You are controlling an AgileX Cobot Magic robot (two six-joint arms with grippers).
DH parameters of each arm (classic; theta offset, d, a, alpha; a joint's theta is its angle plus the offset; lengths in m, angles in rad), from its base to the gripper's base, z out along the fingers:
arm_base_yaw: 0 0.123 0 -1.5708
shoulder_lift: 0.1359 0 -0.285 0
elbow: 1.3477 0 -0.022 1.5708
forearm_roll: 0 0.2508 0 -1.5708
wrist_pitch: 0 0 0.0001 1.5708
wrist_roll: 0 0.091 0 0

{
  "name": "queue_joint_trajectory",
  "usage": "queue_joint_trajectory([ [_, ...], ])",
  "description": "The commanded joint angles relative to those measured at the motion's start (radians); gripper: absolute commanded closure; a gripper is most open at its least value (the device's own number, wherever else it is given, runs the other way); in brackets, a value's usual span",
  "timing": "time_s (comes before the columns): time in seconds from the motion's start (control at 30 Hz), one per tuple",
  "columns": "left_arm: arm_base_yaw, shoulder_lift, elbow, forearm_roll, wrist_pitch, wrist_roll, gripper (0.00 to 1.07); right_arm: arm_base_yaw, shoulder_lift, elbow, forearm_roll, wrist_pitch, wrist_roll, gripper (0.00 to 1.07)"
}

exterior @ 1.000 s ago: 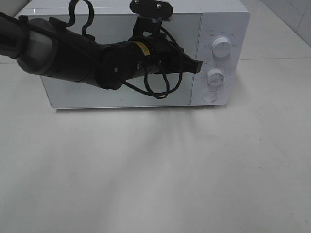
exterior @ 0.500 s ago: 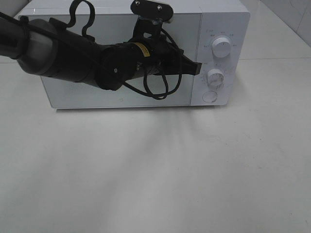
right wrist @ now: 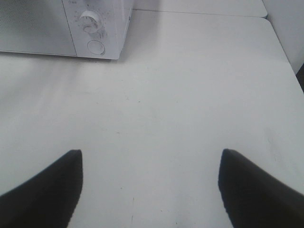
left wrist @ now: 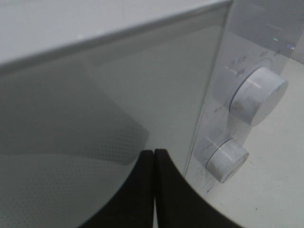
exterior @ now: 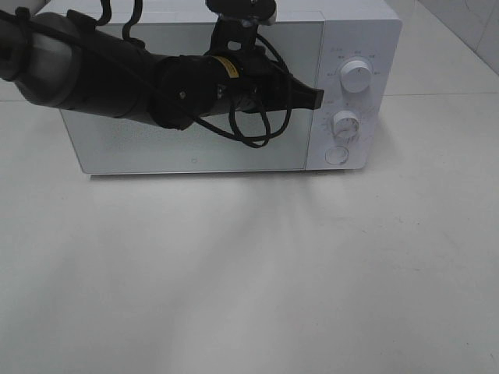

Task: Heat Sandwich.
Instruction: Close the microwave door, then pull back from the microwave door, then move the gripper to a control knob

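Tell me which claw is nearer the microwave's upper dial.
Left. The left claw, shut, is before the microwave door, beside the upper dial; the right claw hangs open over the table, far off.

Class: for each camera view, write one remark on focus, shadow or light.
Exterior high view: sharp, evenly lit; a soft grey shadow spreads over the table in front of the microwave. Left wrist view: soft focus, the upper dial blurred; the shut left end effector a featureless black shape. Right wrist view: bright pale table; the open right end effector a blurred dark silhouette.
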State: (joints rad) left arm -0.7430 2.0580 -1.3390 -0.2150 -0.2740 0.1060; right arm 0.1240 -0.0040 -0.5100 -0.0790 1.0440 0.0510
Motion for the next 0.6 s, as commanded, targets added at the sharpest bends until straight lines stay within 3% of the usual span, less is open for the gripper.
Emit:
queue_joint_trajectory([
  [0.03,-0.011,-0.037,0.011,-0.02,-0.01,0.004,1.07,-0.006,-0.027,0.004,-0.005,-0.004,0.001,0.31],
  [0.17,-0.027,-0.068,0.069,-0.021,-0.001,-0.005,1.07,-0.006,-0.027,0.004,-0.005,-0.004,0.001,0.31],
  [0.33,-0.04,-0.138,0.128,-0.017,0.158,-0.015,1.05,-0.006,-0.027,0.004,-0.005,-0.004,0.001,0.31],
  [0.43,-0.04,-0.161,0.128,-0.014,0.284,-0.015,0.87,-0.006,-0.027,0.004,-0.005,-0.004,0.001,0.31],
  [0.47,-0.04,-0.161,0.128,-0.014,0.284,-0.015,0.87,-0.006,-0.027,0.004,-0.005,-0.004,0.001,0.31],
  [0.5,-0.04,-0.171,0.128,-0.014,0.354,-0.015,0.66,-0.006,-0.027,0.004,-0.005,-0.004,0.001,0.31],
  [0.57,-0.04,-0.179,0.128,-0.015,0.401,-0.016,0.35,-0.006,-0.027,0.004,-0.005,-0.004,0.001,0.31],
  [0.6,-0.04,-0.179,0.128,-0.015,0.401,-0.016,0.35,-0.006,-0.027,0.004,-0.005,-0.004,0.001,0.31],
])
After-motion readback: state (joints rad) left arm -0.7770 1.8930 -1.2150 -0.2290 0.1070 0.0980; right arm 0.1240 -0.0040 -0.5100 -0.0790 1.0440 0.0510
